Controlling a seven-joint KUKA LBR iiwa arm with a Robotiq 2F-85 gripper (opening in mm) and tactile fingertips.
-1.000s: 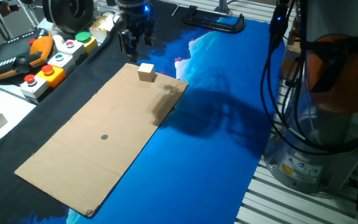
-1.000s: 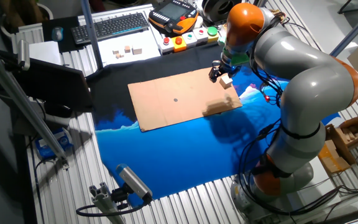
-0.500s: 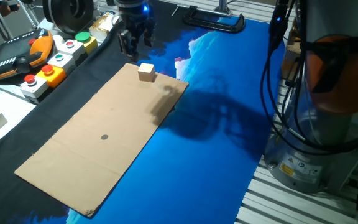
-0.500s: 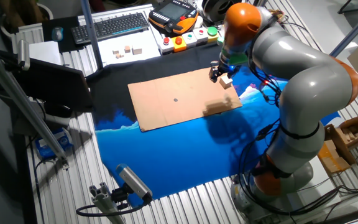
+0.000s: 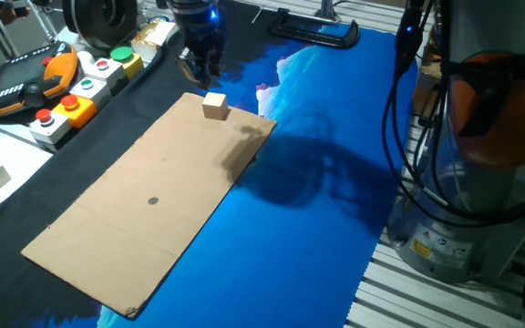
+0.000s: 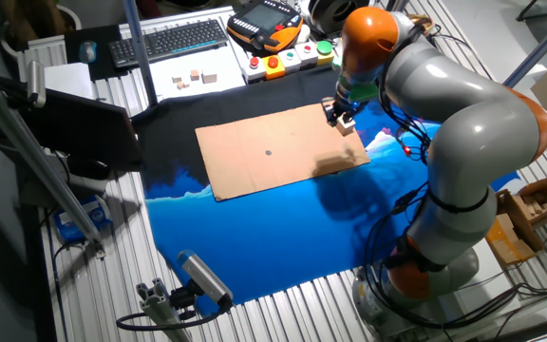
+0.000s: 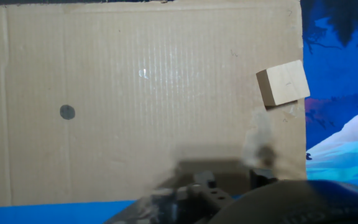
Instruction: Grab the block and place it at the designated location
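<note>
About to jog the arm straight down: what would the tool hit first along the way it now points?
Probably bare cardboard, not the block, which sits off to one side in the hand view. Depth is unclear, so that is only my guess.

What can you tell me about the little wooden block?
The block is a small, light tan cube that looks like plain wood, with a small faint mark on its top face. It sits flat on the brown cardboard, near one corner and close to the edge by the blue cloth. In the hand view it sits turned slightly askew to that edge. Nothing holds it: the gripper hangs apart from it. The dot lies far across the cardboard.
</note>
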